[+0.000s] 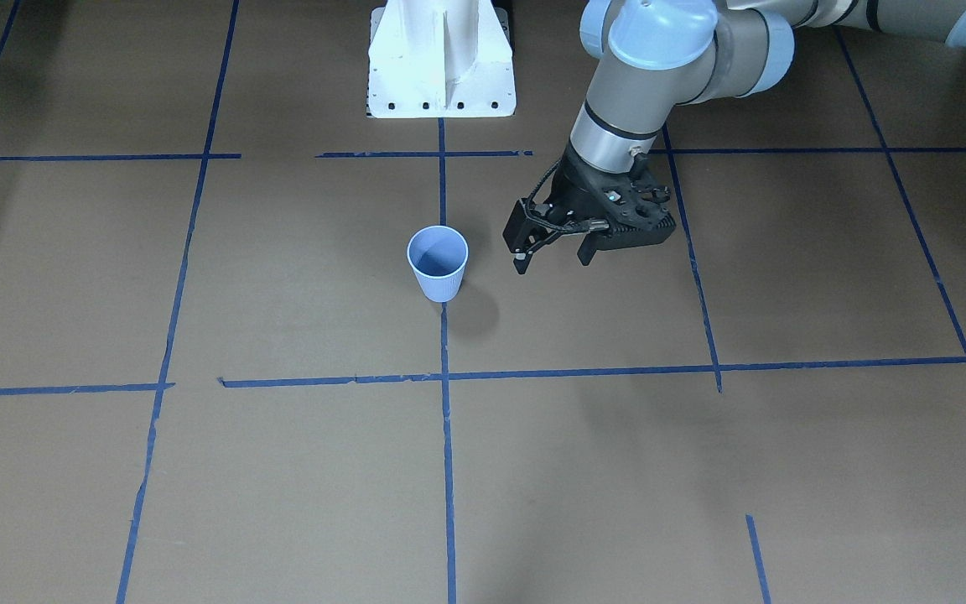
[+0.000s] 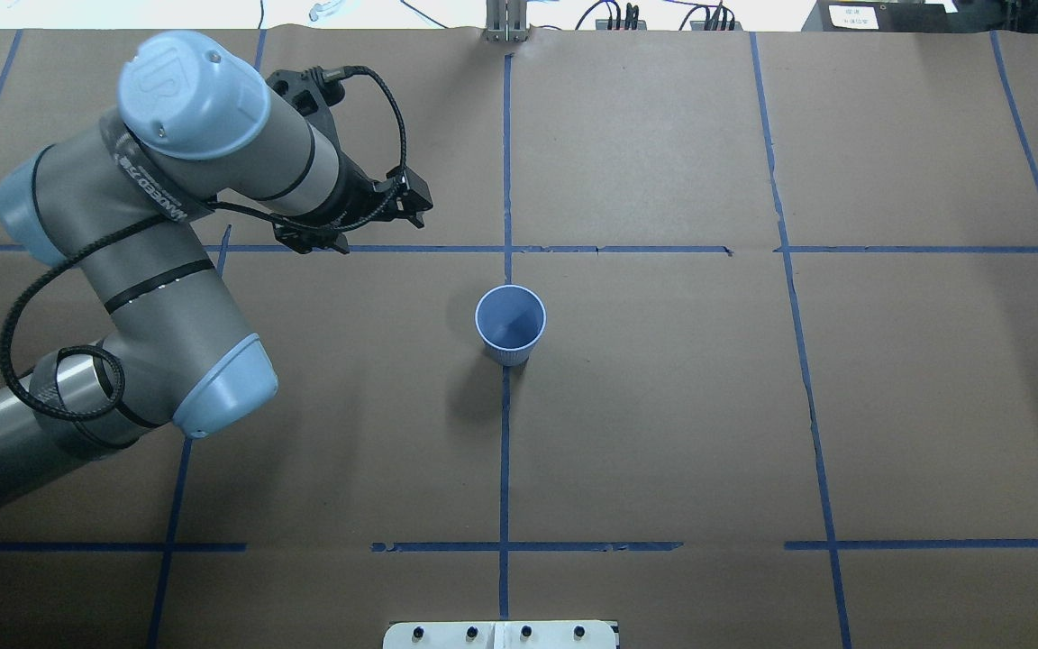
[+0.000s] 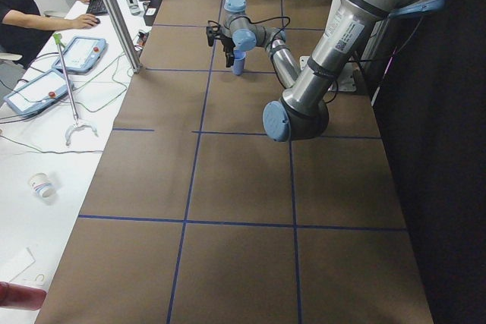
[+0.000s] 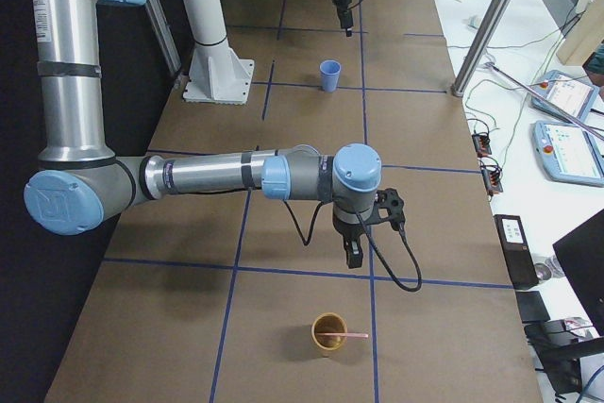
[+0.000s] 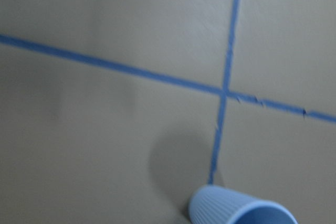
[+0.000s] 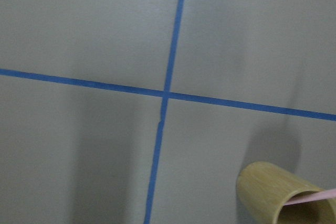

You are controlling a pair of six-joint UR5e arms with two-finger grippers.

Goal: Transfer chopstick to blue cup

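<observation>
The blue cup (image 1: 438,262) (image 2: 510,323) (image 4: 329,75) stands upright and empty on the middle tape line. My left gripper (image 1: 552,260) (image 2: 361,225) hovers beside it, on the robot's left, open with nothing between its fingers. In the left wrist view the blue cup's side and rim (image 5: 241,209) show at the bottom edge. The pale pink chopstick (image 4: 355,335) (image 6: 314,196) leans in a tan cup (image 4: 328,331) (image 6: 281,195) at the table's right end. My right gripper (image 4: 354,254) hangs high above the table, to one side of that cup. This gripper is open.
Blue tape lines grid the brown table top. The white robot pedestal (image 1: 441,63) stands at the robot's edge. A side desk with teach pendants (image 4: 566,148) and cables runs along the far edge, where a person's arms (image 3: 53,5) rest.
</observation>
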